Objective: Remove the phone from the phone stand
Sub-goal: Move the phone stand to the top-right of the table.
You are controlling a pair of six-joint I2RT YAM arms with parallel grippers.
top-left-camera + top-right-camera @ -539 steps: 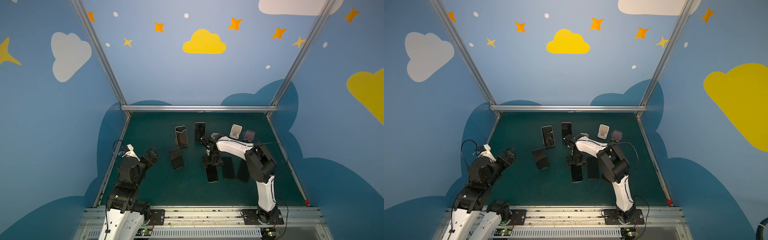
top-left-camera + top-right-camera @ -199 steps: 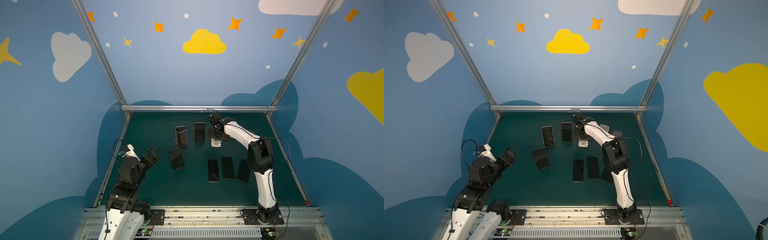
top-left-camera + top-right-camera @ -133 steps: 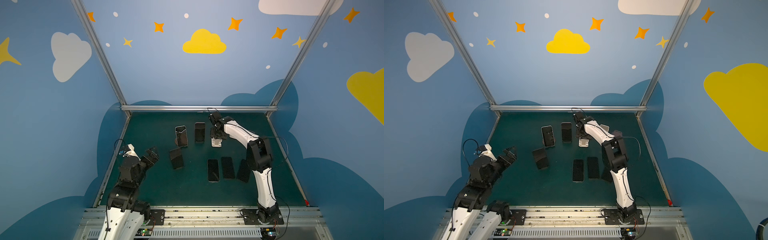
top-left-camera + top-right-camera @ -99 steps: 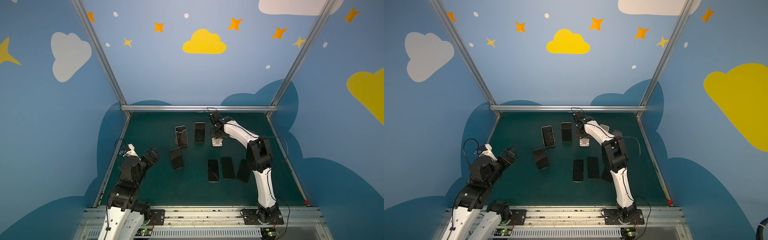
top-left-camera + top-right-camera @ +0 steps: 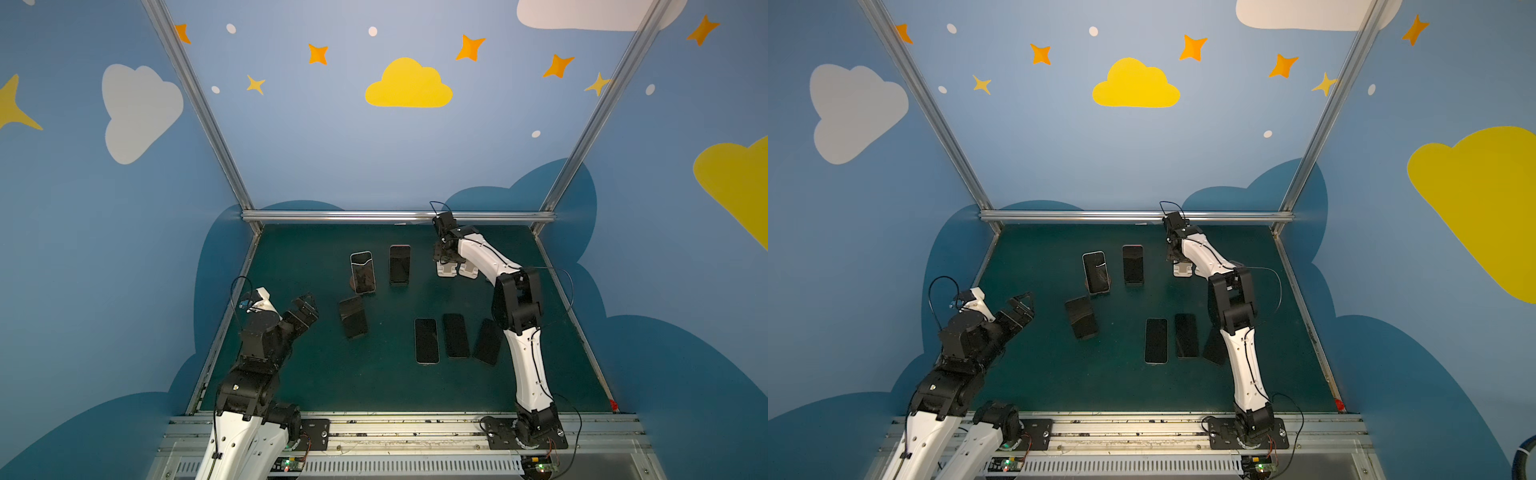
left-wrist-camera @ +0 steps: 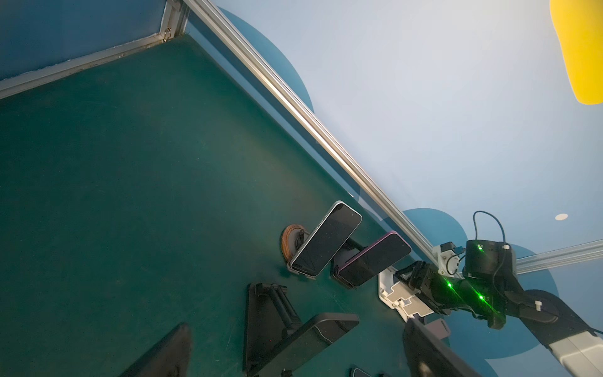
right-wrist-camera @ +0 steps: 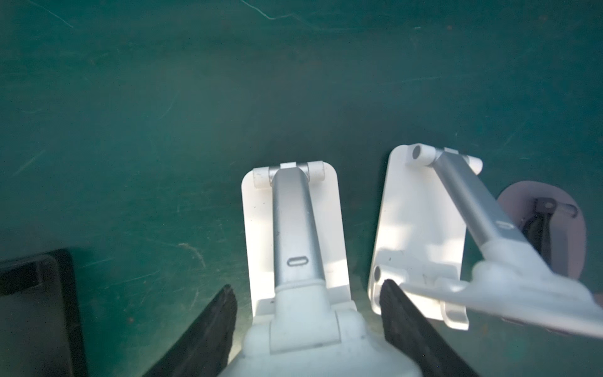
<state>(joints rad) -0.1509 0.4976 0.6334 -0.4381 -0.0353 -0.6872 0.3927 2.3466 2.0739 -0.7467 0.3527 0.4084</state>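
Currently the right fingers [image 7: 212, 326] sit at the far right of the table [image 5: 374, 374], straddling the head of an empty white stand [image 7: 293, 228]. One finger is on each side of it, but I cannot tell whether they press on it or merely flank it. A second white stand [image 7: 421, 222], also empty, is just beside it, with a mauve stand [image 7: 554, 228] beyond. The left fingers [image 5: 311, 316] hover at the near left, spread wide and holding nothing.

Three flat phones [image 5: 456, 336] lie side by side on the near right of the table, off their stands. Three more are propped up. A silver-edged phone [image 5: 362, 272] rests on a wooden-based stand [image 6: 290, 241]. A pink-edged phone [image 5: 400, 264] is just right of it, on a stand mostly hidden behind it. A black phone [image 5: 353, 318] sits on a black stand [image 6: 267, 310], nearer and further left.

What the coming pick turns on, I judge, is that no phone lies between the right fingers. The closest one, the pink-edged phone, is to their left, near but apart, with bare table between. It leans back on its stand, its long axis running near to far and rising toward the far wall. The right arm would likely need to shift left and close across its long edges. The black phone lies closer to the left arm, to the right of those fingers.
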